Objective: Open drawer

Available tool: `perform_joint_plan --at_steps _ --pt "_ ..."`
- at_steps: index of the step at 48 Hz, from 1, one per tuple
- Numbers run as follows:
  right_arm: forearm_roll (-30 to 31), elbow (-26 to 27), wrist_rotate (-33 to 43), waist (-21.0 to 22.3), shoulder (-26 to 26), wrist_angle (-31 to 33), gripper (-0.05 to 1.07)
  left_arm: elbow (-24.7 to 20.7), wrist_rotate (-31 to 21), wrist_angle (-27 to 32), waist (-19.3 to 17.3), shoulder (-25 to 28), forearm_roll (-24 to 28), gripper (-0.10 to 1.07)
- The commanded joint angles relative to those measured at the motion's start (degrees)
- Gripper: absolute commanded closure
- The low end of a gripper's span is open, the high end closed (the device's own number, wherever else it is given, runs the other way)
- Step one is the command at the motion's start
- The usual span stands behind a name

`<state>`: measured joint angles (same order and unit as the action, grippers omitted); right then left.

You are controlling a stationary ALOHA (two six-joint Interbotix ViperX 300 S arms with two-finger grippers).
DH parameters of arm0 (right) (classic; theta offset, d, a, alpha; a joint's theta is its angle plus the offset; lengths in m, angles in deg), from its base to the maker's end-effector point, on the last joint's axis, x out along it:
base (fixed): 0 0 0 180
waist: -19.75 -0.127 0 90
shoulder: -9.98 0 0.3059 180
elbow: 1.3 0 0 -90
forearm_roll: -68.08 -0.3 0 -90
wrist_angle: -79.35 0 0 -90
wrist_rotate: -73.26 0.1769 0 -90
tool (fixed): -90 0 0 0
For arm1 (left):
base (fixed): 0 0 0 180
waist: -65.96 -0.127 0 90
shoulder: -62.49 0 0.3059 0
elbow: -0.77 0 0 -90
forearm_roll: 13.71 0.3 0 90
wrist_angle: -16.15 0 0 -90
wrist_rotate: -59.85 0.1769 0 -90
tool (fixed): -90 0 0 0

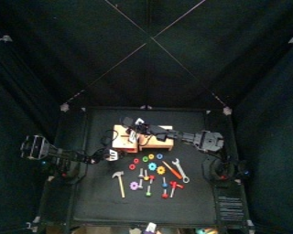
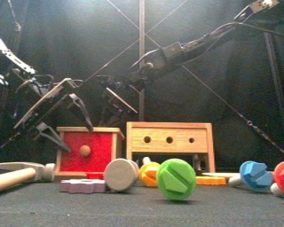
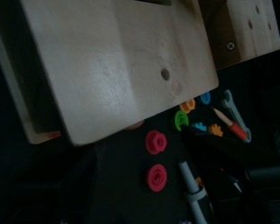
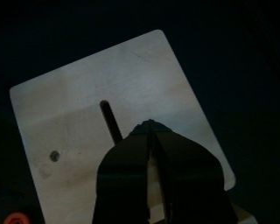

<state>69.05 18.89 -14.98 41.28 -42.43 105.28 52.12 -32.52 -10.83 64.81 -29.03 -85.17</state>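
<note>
The drawer [image 2: 88, 152], lower left in the front view, shows its red face frontward for a pull—left gripper [image 2: 50, 131] gapes wide, empty; right gripper [image 4: 154, 144] pinched closed above the box [image 4: 119, 114].

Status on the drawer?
Left tool open, near red-fronted pale-wood drawer. Right tool shut, over the box top. Drawer looks closed. Grey toy disc close before it.

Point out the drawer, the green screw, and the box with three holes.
drawer [image 2: 89, 152], front view, on its red front panel.
green screw [image 2: 176, 178], front view, on its slotted head.
box with three holes [image 2: 169, 146], front view, on its front face.
</note>
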Motion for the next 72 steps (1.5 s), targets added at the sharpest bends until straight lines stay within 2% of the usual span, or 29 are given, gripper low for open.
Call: perform_joint_plan --at_steps 1,42,48,63,72 --pt "0.2 1.1 0.0 0.3 -1.1 0.1 1.0 -1.3 0.1 -0.3 -0.5 0.5 -0.6 -0.01" --pt "0.2 1.1 -0.2 -0.1 -1.1 0.3 1.0 -4.7 0.3 -0.6 -2.3 7.3 -1.7 0.0" --pt "0.2 1.0 -0.2 -0.3 -1.1 0.6 1.0 -5.0 0.3 -0.7 -2.9 7.6 -1.5 0.06" --pt "0.2 1.1 -0.2 -0.4 -1.1 1.3 1.0 -5.0 0.2 0.1 -2.5 7.5 -1.6 0.34" --pt "0.3 1.1 -0.2 -0.4 -1.1 1.3 1.0 -5.1 0.1 0.2 -2.3 7.5 -2.0 0.36"
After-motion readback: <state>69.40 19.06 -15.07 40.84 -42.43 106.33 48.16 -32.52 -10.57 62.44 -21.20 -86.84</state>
